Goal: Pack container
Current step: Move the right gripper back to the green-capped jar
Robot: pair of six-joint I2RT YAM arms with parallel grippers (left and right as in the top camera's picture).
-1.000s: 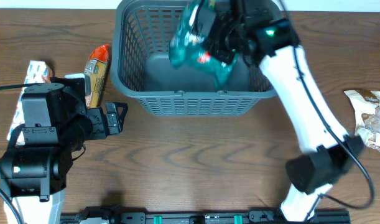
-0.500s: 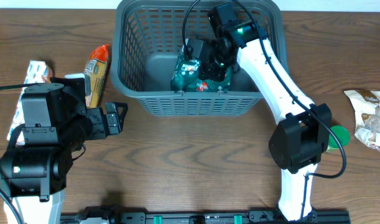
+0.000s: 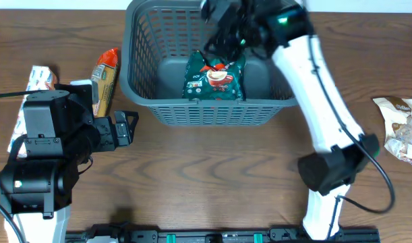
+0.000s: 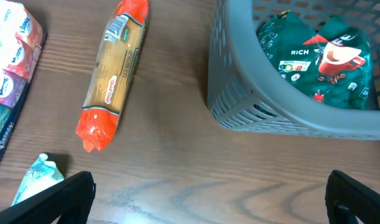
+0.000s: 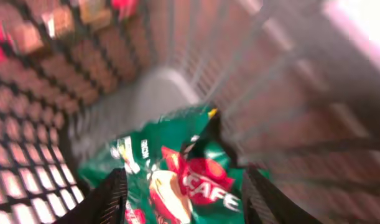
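The green coffee bag [image 3: 214, 77] is released by the right gripper [image 5: 183, 186] and is now laid at the near wall of the container [image 3: 139, 54].

Brown wood-grain tbl [image 3: 212, 175], even light

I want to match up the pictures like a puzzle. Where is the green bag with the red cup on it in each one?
Overhead: the green bag lies in the container, top middle, by its near wall.
Left wrist: green bag at upper right, inside the container.
Right wrist: green bag at bottom middle, blurry.
Shared landmark: the container's grey slotted wall around the bag.
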